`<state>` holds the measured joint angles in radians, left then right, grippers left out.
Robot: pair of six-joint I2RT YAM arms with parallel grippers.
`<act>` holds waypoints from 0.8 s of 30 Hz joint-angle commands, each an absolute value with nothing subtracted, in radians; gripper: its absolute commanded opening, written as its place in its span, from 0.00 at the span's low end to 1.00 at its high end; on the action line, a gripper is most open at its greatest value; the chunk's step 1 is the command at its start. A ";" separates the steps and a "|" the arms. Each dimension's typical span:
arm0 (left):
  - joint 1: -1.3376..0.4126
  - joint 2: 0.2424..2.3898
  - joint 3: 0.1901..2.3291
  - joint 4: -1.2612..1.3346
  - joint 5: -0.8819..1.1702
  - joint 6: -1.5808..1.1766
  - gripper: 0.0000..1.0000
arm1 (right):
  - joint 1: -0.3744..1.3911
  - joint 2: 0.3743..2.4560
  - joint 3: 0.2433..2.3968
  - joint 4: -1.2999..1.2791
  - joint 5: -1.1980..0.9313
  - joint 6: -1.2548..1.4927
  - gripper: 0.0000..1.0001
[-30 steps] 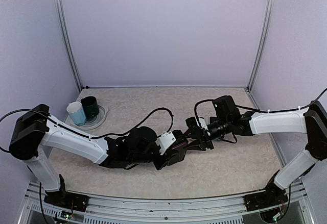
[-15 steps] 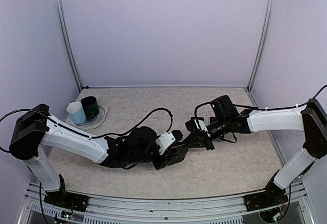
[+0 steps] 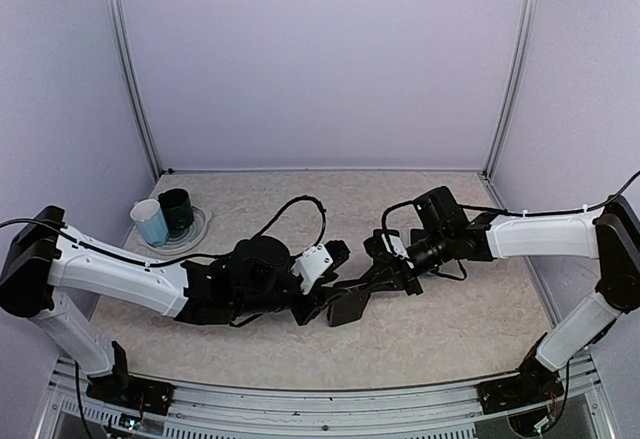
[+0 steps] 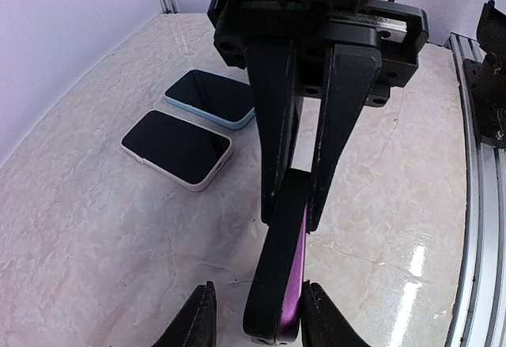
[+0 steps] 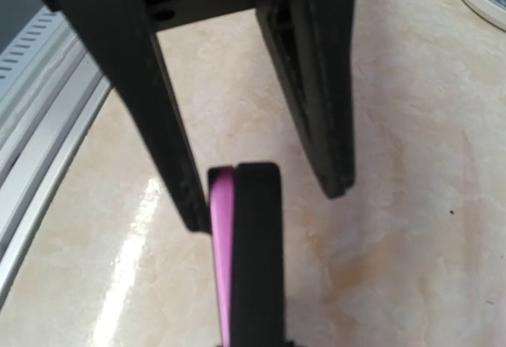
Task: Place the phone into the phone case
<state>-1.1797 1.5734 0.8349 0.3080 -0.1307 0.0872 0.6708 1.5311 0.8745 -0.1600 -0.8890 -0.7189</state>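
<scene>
Lavender-walled enclosure, beige marbled table underneath. At mid-table, held on edge: a thin black-and-purple slab, judged to be the phone mated to its case. Cannot tell phone from case along that purple strip, nor whether the low end touches the table.

Pinched across its flat faces near the far end by the right hand, clenched on it. Near end poking between the fingers of the left hand, released and straddling without clamping. In the right wrist view, one left finger touching or just beside the slab's purple side, the other apart from it.

Long axis running hand to hand, so straight ahead of the left hand and inside its opening. Equally near both; carried by the right alone. Likely next: close the left squarely across the faces to press the phone home, or risk prying the slab out of the right's pinch.

Farther off on the table, a white-cased phone and a light-blue-cased phone, side by side, screens up. Far left, a pale blue cup and a dark green cup on a clear plate.
</scene>
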 commanded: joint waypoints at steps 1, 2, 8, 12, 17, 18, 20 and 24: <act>-1.182 1.587 0.889 0.268 -0.115 0.109 0.37 | 0.665 1.494 0.881 -0.186 -0.916 -0.726 0.00; -1.182 1.597 0.909 0.240 -0.111 0.113 0.39 | 0.666 1.494 0.883 -0.186 -0.915 -0.727 0.00; -1.183 1.641 0.948 0.203 -0.108 0.127 0.16 | 0.666 1.497 0.884 -0.191 -0.919 -0.733 0.00; -1.181 1.655 0.962 0.174 -0.098 0.126 0.20 | 0.665 1.492 0.880 -0.190 -0.917 -0.738 0.00; -1.179 1.662 0.959 0.168 -0.107 0.127 0.26 | 0.665 1.487 0.881 -0.198 -0.914 -0.744 0.00; -1.178 1.663 0.960 0.167 -0.108 0.126 0.27 | 0.666 1.487 0.882 -0.199 -0.913 -0.746 0.00; -1.178 1.663 0.960 0.161 -0.109 0.127 0.29 | 0.666 1.485 0.881 -0.202 -0.913 -0.750 0.00; -1.177 1.662 0.953 0.169 -0.130 0.123 0.00 | 0.666 1.480 0.881 -0.206 -0.917 -0.752 0.00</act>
<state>-1.1835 1.6562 0.9417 0.1753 -0.0948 0.1177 0.6666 1.5188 0.8745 -0.1905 -0.8822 -0.7475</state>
